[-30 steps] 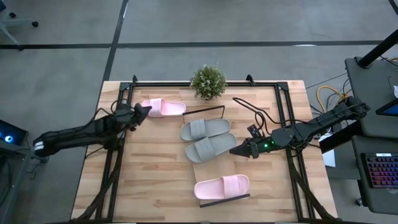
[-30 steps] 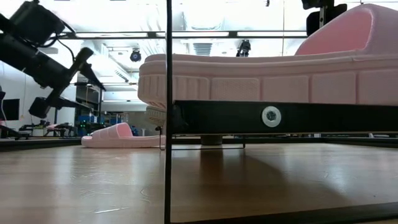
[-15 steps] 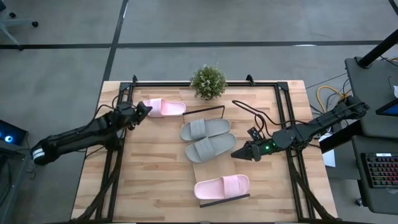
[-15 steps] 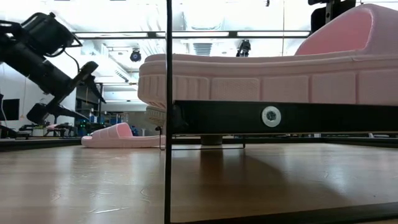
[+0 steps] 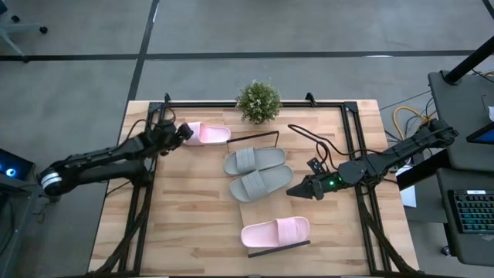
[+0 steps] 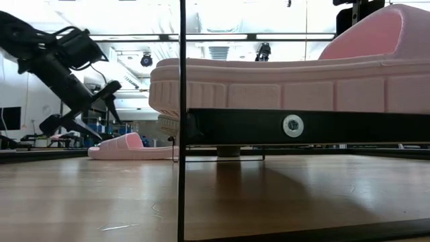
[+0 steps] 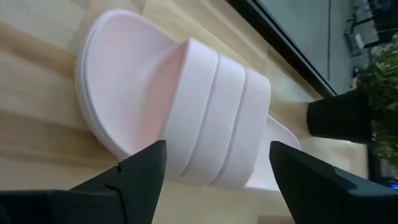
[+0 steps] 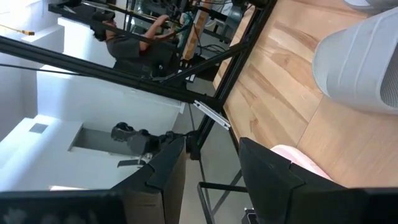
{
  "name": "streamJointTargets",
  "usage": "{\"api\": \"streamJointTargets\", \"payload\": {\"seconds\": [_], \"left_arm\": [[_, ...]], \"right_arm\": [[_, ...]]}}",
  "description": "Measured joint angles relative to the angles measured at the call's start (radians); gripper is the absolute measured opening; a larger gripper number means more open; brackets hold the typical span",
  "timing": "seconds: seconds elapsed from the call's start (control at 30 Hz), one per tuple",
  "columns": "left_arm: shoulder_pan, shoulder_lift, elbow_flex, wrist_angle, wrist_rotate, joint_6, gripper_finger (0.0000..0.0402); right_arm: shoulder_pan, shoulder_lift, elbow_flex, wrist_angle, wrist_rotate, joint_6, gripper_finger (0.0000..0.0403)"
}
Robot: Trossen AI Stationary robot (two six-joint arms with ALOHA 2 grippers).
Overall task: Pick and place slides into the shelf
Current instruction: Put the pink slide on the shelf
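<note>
Left wrist view: left gripper (image 7: pixel 211 180), fingers apart, straddles the pink slide (image 7: pixel 180 127); light, soft foam—grip its strap.

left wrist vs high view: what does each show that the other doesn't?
Left wrist only: the ribbed strap of the pink slide close up, framed between the left gripper's open fingers.
High only: two grey slides and the second pink slide on the shelf, with the right gripper open beside the grey pair.
Both: that pink slide lying off the shelf on the table, and the potted plant.
</note>
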Motion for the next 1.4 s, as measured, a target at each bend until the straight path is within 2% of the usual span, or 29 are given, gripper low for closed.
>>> {"api": "streamJointTargets", "payload": {"seconds": [0.33, 0.6, 0.8, 1.17, 1.4], "left_arm": [[0.074, 0.103, 0.047, -0.008, 0.010, 0.093, 0.0270], [0.100, 0.169, 0.047, 0.020, 0.061, 0.158, 0.0270], [0.105, 0.224, 0.047, 0.157, 0.070, 0.159, 0.0270], [0.125, 0.381, 0.046, 0.310, 0.173, 0.160, 0.0270], [0.125, 0.450, 0.045, 0.508, 0.223, 0.159, 0.0269]], "right_arm": [[0.000, 0.000, 0.000, -0.001, 0.000, 0.010, 0.0141], [0.000, 0.000, 0.000, -0.001, 0.026, 0.019, 0.0141], [0.000, 0.000, 0.000, -0.001, 0.038, 0.022, 0.0141], [0.000, 0.000, 0.000, 0.000, 0.054, 0.042, 0.0141], [0.000, 0.000, 0.000, 0.000, 0.056, 0.046, 0.0141]]}}
